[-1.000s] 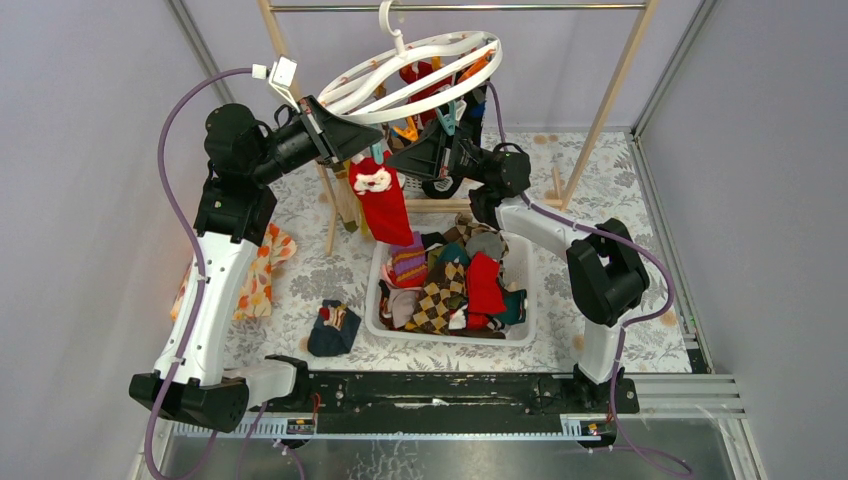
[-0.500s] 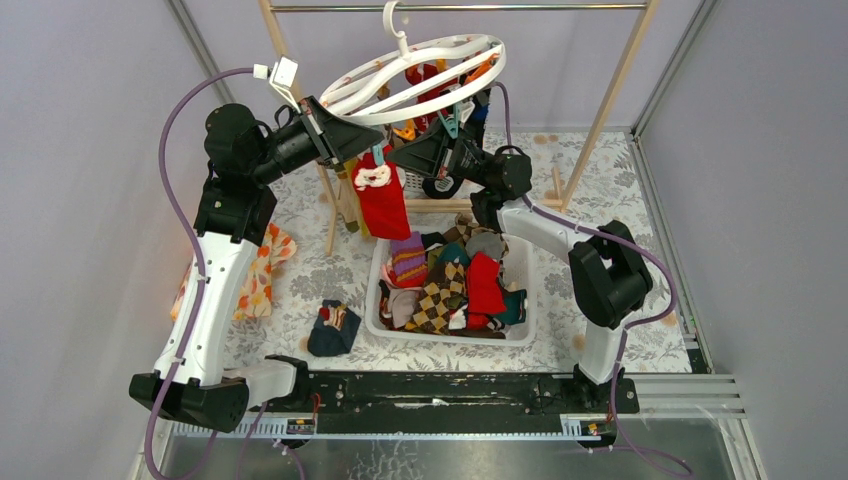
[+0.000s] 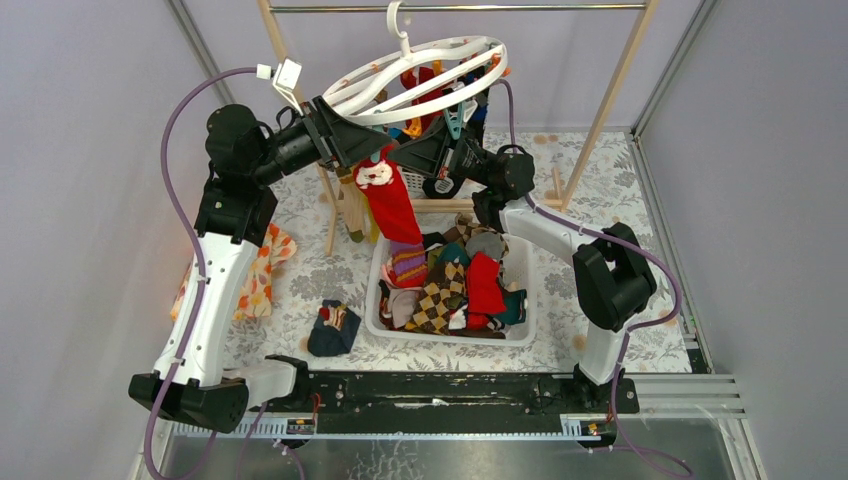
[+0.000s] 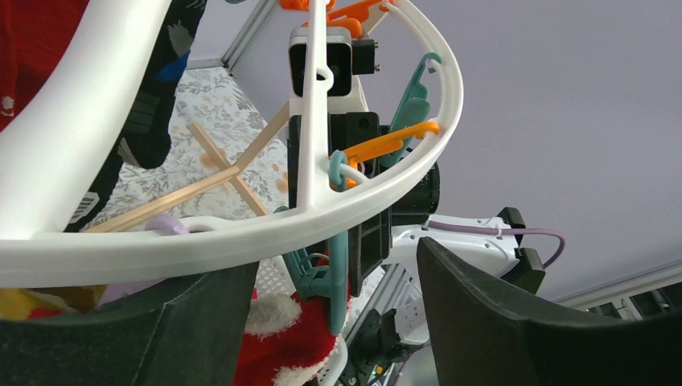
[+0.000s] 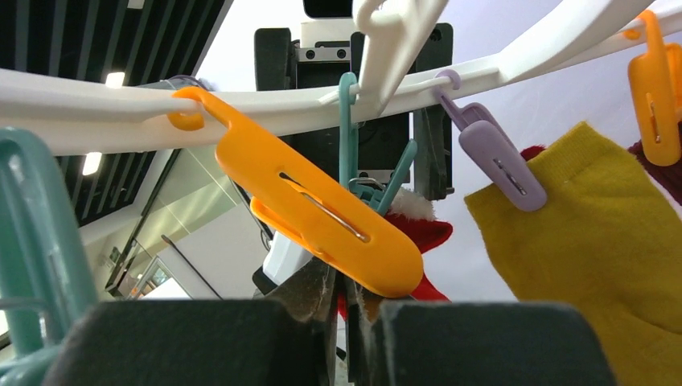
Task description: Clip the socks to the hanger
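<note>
The hanger (image 3: 420, 72), a white ring, hangs tilted from the rod. A red sock with a white cuff (image 3: 388, 195) hangs from a teal clip (image 4: 336, 277) under the ring (image 4: 241, 233). My left gripper (image 3: 372, 140) is open, one finger on either side of that clip and touching neither it nor the sock (image 4: 281, 338). My right gripper (image 3: 398, 158) faces it from the right, shut on the red sock's cuff edge; red fabric shows between its fingers (image 5: 347, 301). More socks (image 3: 455, 285) fill the basket.
The white basket (image 3: 525, 330) stands below the hanger. A dark sock (image 3: 333, 330) lies on the table to its left, and an orange-flowered cloth (image 3: 262, 275) further left. Wooden rack posts (image 3: 610, 100) flank the hanger. An orange clip (image 5: 322, 217) and a yellow sock (image 5: 595, 233) hang near my right gripper.
My left gripper has opened wide off the teal clip. The red sock now hangs from that clip and has swung slightly right. The hanger has shifted a little.
</note>
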Controlling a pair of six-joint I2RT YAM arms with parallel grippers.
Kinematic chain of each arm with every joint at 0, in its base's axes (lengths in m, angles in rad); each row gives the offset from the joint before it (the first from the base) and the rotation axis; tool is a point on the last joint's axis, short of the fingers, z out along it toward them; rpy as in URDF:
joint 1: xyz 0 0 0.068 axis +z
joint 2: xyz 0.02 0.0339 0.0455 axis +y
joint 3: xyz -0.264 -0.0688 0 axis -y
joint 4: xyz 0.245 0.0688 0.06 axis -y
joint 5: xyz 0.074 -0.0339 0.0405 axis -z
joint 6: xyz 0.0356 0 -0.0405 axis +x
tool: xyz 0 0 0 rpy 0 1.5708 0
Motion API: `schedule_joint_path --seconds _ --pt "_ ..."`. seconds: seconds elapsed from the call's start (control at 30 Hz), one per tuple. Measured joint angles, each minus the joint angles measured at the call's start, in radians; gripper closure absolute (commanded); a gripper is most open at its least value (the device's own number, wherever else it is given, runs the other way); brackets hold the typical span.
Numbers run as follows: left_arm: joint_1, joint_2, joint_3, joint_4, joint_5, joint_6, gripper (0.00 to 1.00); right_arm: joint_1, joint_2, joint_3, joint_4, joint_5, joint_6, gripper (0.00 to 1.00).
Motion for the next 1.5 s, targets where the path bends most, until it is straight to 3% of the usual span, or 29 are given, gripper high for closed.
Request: schedule_joint_path --seconds 0.23,0.33,0.4,0.63,0.93,1.2,1.5 --pt "0.0 -0.027 -0.004 -0.041 -0.046 0.056 0.23 0.002 -0.03 -0.041 -0.061 0.012 -0.066 0.56" --pt "0.0 -0.082 -0.04 -0.067 -0.071 0.099 0.26 0.003 -0.086 -0.102 -0.102 0.026 -0.121 0.35" --pt "0.0 -0.116 -0.066 -0.081 -0.072 0.12 0.29 0.004 -0.119 -0.133 -0.12 0.03 -0.153 0.3" --pt "0.0 -0.163 -0.127 -0.106 -0.073 0.17 0.35 0.002 -0.251 -0.255 -0.241 0.064 -0.295 0.22" --pt "0.0 -0.163 -0.134 -0.132 -0.088 0.211 0.38 -0.012 -0.403 -0.368 -0.441 0.19 -0.512 0.22" --pt "0.0 -0.163 -0.13 -0.15 -0.088 0.237 0.4 -0.034 -0.362 -0.338 -0.35 0.244 -0.549 0.23" --pt "0.0 -0.162 -0.104 -0.151 -0.088 0.246 0.42 -0.11 -0.27 -0.287 -0.132 0.21 -0.427 0.26"
